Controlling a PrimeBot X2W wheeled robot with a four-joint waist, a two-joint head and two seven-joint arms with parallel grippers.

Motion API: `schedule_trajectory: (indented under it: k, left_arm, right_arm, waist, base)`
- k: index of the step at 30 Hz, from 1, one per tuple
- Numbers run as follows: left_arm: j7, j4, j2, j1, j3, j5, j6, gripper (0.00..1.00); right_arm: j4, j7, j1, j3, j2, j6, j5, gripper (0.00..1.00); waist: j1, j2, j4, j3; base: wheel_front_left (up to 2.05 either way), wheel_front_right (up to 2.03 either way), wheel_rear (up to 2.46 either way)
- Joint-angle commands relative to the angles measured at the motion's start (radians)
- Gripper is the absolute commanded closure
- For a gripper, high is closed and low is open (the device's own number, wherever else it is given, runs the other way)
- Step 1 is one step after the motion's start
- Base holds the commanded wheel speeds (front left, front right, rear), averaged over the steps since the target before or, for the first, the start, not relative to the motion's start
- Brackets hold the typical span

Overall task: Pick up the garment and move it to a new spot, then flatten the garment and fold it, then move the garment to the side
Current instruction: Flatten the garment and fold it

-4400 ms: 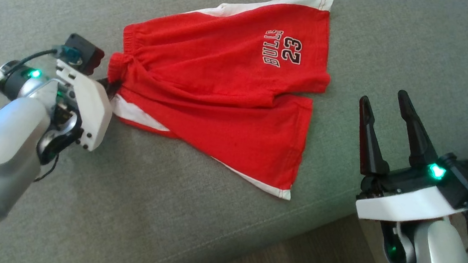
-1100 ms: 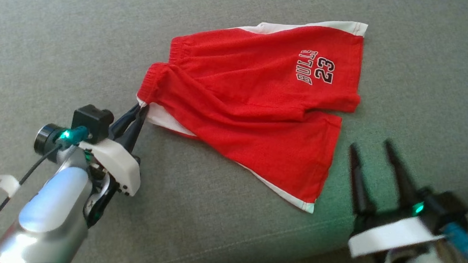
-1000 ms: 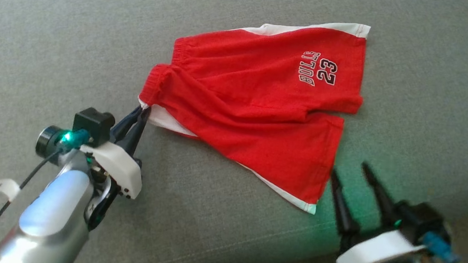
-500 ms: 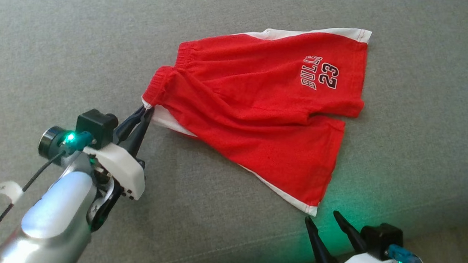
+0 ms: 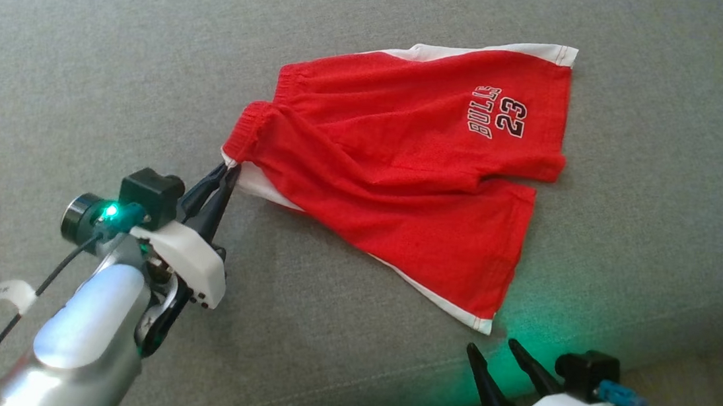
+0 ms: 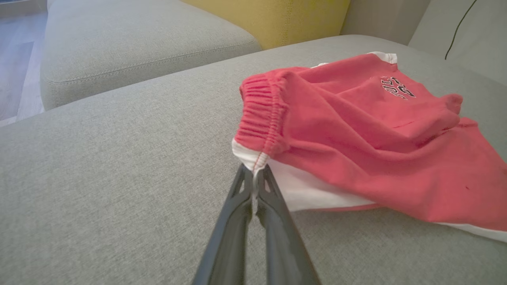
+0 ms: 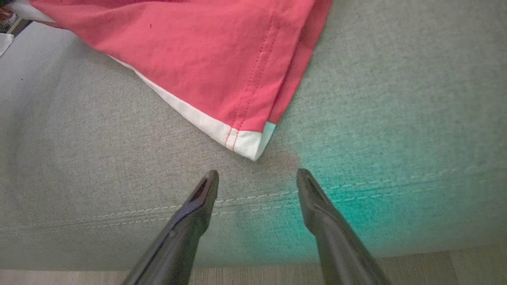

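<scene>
1. Red shorts (image 5: 405, 161) with white side panels, the garment to fold, lie spread but rumpled on the grey sofa cushion (image 5: 116, 60) in the head view. One leg's hem corner (image 5: 484, 324) is close to the cushion's front edge. The left gripper (image 5: 226, 173) is pinched on the near corner of the waistband (image 5: 250, 132). The right gripper (image 5: 492, 345) sits at the front edge just below that hem corner, fingers spread wide and empty.

2. Left wrist view: the two fingers meet on a thin bit of white trim (image 6: 253, 160) under the elastic waistband, which is held slightly off the cushion. The bite looks shallow. A hard pull could, I judge, slip the cloth free, or drag the whole garment along instead of smoothing it.

3. Right wrist view: the open fingers point toward the white hem corner, tips apart from it, over the cushion's stitched front seam (image 7: 119, 215). Closing too low could catch the upholstery. Closing too shallow might pinch only the top layer, leaving the lower layer behind and the fold skewed.
</scene>
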Motion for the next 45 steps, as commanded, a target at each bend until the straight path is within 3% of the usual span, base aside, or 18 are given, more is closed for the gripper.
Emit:
schedule_trajectory:
  k: [1, 25, 26, 27, 28, 29, 37, 45]
  left_arm:
    - [-0.009, -0.031, 0.036, -0.019, 0.03, -0.002, 0.01, 1.0]
    - [-0.004, -0.05, 0.039, -0.03, 0.007, -0.015, 0.018, 1.0]
    - [-0.004, -0.05, 0.039, -0.032, 0.006, -0.015, 0.018, 1.0]
    - [-0.004, -0.049, 0.04, -0.034, 0.006, -0.016, 0.018, 1.0]
    - [-0.004, -0.048, 0.04, -0.035, 0.005, -0.016, 0.017, 1.0]
    - [-0.005, -0.047, 0.04, -0.037, 0.004, -0.017, 0.017, 1.0]
    - [-0.004, -0.037, 0.044, -0.031, -0.002, -0.026, 0.013, 1.0]
    - [0.051, -0.099, 0.072, 0.018, -0.005, -0.085, -0.017, 1.0]
  right_arm:
    - [-0.016, -0.018, -0.038, 0.032, -0.01, 0.0, 0.011, 0.0]
    - [0.095, -0.089, -0.125, 0.051, -0.01, 0.0, 0.057, 0.0]
    - [0.101, -0.087, -0.128, 0.056, -0.01, 0.0, 0.06, 0.04]
    - [0.106, -0.085, -0.131, 0.059, -0.01, 0.0, 0.061, 0.45]
    - [0.111, -0.084, -0.133, 0.061, -0.01, 0.0, 0.059, 0.76]
    - [0.116, -0.083, -0.136, 0.064, -0.01, 0.0, 0.053, 1.0]
    - [0.118, -0.085, -0.142, 0.04, -0.01, 0.0, -0.026, 1.0]
    - [-0.053, -0.055, -0.14, -0.055, -0.01, 0.0, -0.129, 1.0]
  waist:
    - [0.0, 0.0, 0.0, 0.001]
    - [0.0, 0.0, 0.025, 0.026]
    - [0.0, 0.0, 0.026, 0.028]
    - [0.0, 0.0, 0.028, 0.029]
    - [0.0, 0.0, 0.029, 0.029]
    - [0.0, 0.0, 0.03, 0.03]
    - [0.0, 0.0, 0.038, 0.007]
    - [0.0, 0.0, 0.056, -0.077]
  base:
    - [0.0, 0.0, 0.0]
    - [0.0, 0.0, 0.0]
    - [0.0, 0.0, 0.0]
    - [0.0, 0.0, 0.0]
    - [0.0, 0.0, 0.0]
    - [0.0, 0.0, 0.0]
    - [0.0, 0.0, 0.0]
    - [0.0, 0.0, 0.0]
